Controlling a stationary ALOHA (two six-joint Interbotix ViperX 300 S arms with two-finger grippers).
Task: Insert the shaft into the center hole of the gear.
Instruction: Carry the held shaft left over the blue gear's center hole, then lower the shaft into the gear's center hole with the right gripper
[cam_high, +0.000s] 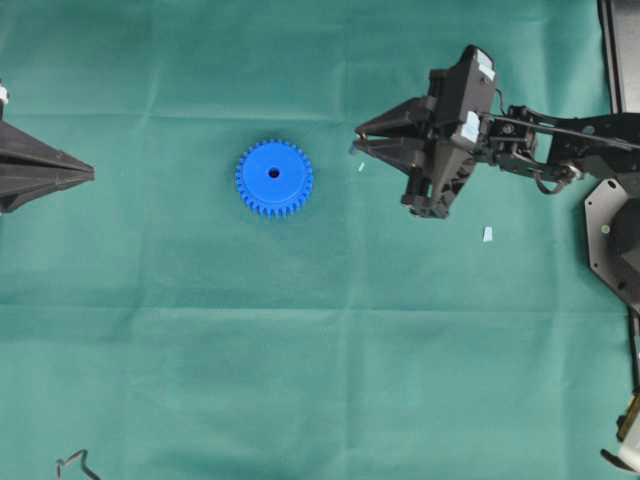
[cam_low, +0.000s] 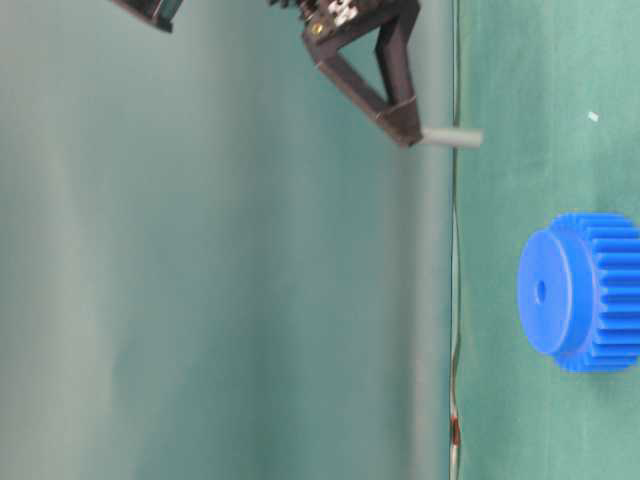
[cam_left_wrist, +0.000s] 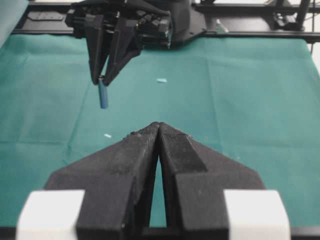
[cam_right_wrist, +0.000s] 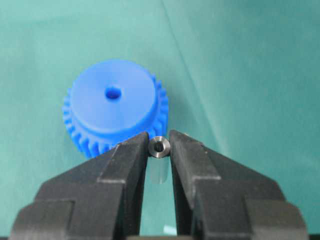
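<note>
shaft (cam_right_wrist: 159, 147) vertical in R end effector (cam_right_wrist: 159, 150), off gear (cam_right_wrist: 114, 113)

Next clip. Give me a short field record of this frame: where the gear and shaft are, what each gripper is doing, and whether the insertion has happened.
gear: blue spur gear lying flat on the green cloth, nothing touching it
center hole: open, nothing in it
shaft: silver-grey pin pinched between the right gripper's tips, hanging down clear of the cloth, off to one side of the gear
right gripper: shut on the shaft, raised above the cloth
left gripper: shut, holding nothing, well apart from the gear
loose bits: small pale flecks on the cloth
insertion: not yet done
</note>
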